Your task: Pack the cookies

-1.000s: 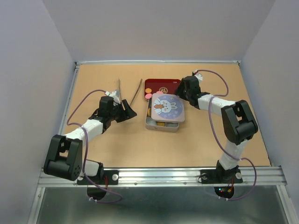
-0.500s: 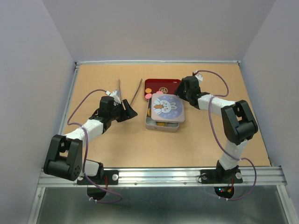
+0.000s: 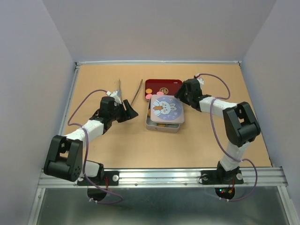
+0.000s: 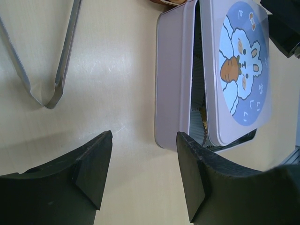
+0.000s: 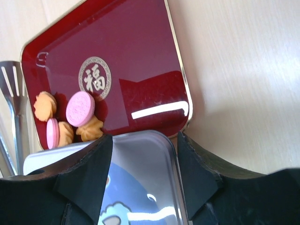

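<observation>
Several cookies (image 5: 80, 108), pink rounds and orange flower shapes, lie in the left corner of the dark red tray (image 5: 140, 61), and they also show in the top view (image 3: 149, 94). The silver tin (image 3: 161, 125) holds more cookies (image 3: 161, 124) under a rabbit-print lid (image 3: 166, 108) that sits askew, leaving the front and left open. My right gripper (image 3: 180, 96) is open, with its fingers astride the lid's far right corner (image 5: 154, 154). My left gripper (image 3: 129, 111) is open and empty, left of the tin (image 4: 176, 79).
Metal tongs (image 3: 129, 91) lie on the table behind the left gripper, left of the tray, and show in the left wrist view (image 4: 61, 61). The tray (image 3: 162, 86) touches the tin's far side. Walls enclose the table on three sides.
My right gripper has shifted slightly toward the near side over the lid's corner. The lid has nudged a little left. The left arm has not moved.
</observation>
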Controlling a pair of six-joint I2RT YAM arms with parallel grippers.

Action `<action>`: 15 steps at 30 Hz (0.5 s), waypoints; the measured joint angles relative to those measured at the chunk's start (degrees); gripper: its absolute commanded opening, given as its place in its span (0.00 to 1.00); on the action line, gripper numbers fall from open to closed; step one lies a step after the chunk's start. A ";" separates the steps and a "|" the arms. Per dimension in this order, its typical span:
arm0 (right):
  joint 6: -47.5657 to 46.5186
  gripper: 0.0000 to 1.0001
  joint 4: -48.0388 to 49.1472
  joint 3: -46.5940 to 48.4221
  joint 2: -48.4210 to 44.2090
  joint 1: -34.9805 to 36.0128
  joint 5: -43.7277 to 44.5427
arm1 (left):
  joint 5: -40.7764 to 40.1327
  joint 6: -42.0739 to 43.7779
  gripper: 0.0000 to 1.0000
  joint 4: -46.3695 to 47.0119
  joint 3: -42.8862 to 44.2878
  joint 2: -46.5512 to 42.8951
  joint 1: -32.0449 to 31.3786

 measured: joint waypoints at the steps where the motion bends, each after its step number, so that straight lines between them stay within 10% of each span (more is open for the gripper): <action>1: 0.15 0.63 -0.04 -0.22 -0.22 0.00 -0.20 | 0.04 0.00 0.67 0.15 0.00 0.07 -0.11; 15: 2.75 0.62 -0.52 -5.42 -6.75 0.00 -3.50 | 0.07 -1.31 0.67 2.93 0.00 3.80 -3.45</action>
